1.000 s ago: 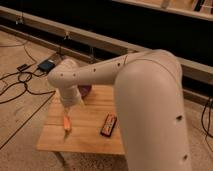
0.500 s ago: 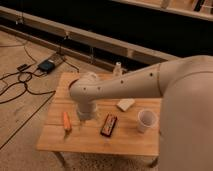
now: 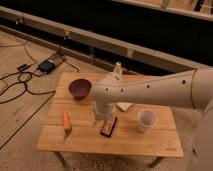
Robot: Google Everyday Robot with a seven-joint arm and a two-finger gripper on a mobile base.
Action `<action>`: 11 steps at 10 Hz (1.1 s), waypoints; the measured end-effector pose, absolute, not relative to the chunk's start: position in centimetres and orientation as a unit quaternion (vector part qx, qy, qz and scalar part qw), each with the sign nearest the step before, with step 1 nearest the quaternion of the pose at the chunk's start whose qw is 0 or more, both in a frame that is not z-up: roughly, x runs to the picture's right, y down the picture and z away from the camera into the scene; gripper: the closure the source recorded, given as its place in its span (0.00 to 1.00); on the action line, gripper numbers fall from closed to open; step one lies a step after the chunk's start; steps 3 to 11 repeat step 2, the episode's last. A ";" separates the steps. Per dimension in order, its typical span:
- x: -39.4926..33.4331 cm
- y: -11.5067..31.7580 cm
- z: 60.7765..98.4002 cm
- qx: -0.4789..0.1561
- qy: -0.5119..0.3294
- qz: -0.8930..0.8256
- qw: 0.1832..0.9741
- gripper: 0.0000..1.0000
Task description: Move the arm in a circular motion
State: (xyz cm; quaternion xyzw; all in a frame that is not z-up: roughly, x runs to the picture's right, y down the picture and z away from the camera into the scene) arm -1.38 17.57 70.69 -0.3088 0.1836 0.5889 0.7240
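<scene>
The cream-white arm [image 3: 150, 92] reaches in from the right across the small wooden table [image 3: 80, 142]. It has a row of small dark holes along its side. Its rounded joint [image 3: 105, 92] hangs over the table's middle, and the wrist turns down from there. The gripper [image 3: 102, 116] is at the end of the wrist, low over the table top. It sits just left of a dark snack bar [image 3: 108, 127] and right of an orange carrot [image 3: 66, 121]. Nothing shows in the gripper.
On the table are a purple bowl [image 3: 79, 88] at the back left, a clear bottle [image 3: 117, 70] behind the arm, a white napkin [image 3: 124, 106] and a white cup [image 3: 146, 120] at the right. Cables and a dark box [image 3: 46, 65] lie on the floor at the left.
The arm has swung right across the table and pulled back. The joint moved from the left side to the middle, which uncovered the purple bowl. The gripper moved from the carrot toward the snack bar.
</scene>
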 end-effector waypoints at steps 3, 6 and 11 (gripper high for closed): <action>-1.3 17.6 70.7 -0.309 0.184 0.589 0.724 0.35; -1.3 17.6 70.7 -0.309 0.184 0.589 0.724 0.35; -1.3 17.6 70.7 -0.309 0.184 0.589 0.724 0.35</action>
